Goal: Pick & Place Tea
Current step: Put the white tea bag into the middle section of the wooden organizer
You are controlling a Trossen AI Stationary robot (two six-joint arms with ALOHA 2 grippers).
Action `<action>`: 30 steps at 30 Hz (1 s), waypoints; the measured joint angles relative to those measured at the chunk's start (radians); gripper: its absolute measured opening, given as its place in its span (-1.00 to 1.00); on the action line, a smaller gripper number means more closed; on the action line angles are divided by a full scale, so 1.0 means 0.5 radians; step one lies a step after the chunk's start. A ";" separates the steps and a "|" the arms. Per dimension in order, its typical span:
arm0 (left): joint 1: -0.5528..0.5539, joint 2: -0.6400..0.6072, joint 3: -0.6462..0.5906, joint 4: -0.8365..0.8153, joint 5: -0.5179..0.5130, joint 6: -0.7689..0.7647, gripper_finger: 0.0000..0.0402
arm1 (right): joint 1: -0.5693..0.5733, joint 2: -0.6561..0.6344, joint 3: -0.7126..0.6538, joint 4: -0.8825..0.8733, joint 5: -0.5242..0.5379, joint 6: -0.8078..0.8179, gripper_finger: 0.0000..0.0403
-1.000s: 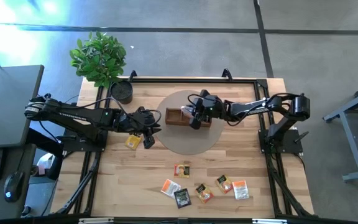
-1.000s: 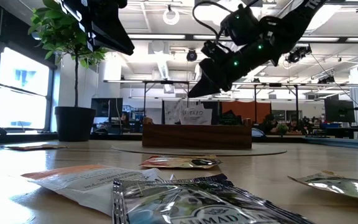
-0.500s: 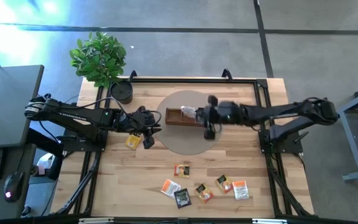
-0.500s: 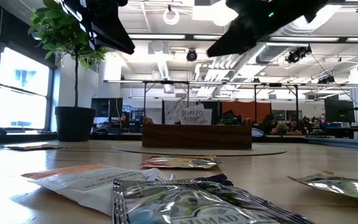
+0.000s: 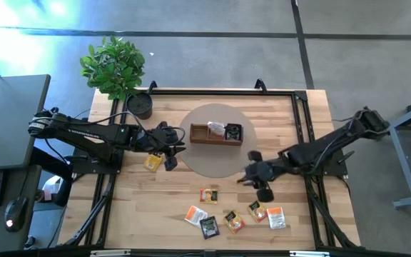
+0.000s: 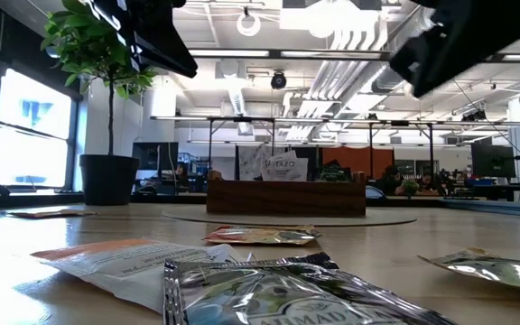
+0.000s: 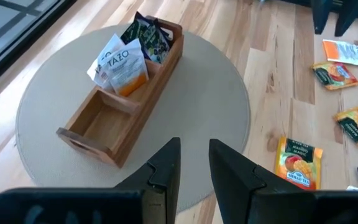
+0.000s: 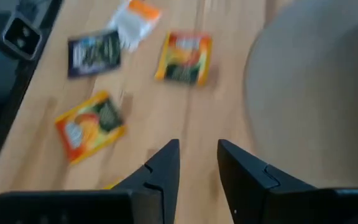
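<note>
Here flat foil tea packets [image 5: 234,220] lie on pale planked table [image 5: 291,114].

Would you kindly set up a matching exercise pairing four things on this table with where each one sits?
Things:
1. wooden tray
2. potted plant
3. black tea packet
4. yellow tea packet

Places:
A. near table edge, among loose packets
B. on the round mat
C. far left table corner
D. on bare wood beside the left gripper

Pairs: 1-B, 2-C, 3-A, 4-D
</note>
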 joint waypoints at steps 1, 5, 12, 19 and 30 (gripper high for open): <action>0.000 0.001 0.000 0.011 -0.001 0.000 -0.59 | 0.030 0.000 0.000 -0.062 -0.014 0.087 -0.46; 0.000 0.002 0.000 0.057 -0.006 0.000 -0.59 | 0.155 0.000 0.000 -0.296 -0.067 0.521 -0.38; 0.000 0.002 0.000 0.110 -0.007 0.000 -0.59 | 0.489 0.014 0.000 -0.416 -0.076 0.846 -0.26; 0.000 0.002 0.000 0.110 -0.008 0.000 -0.59 | 0.891 0.239 0.000 -0.360 -0.017 0.855 -0.26; 0.000 0.002 0.000 0.110 -0.014 0.110 -0.59 | 1.118 0.728 0.010 -0.272 -0.191 0.741 -0.30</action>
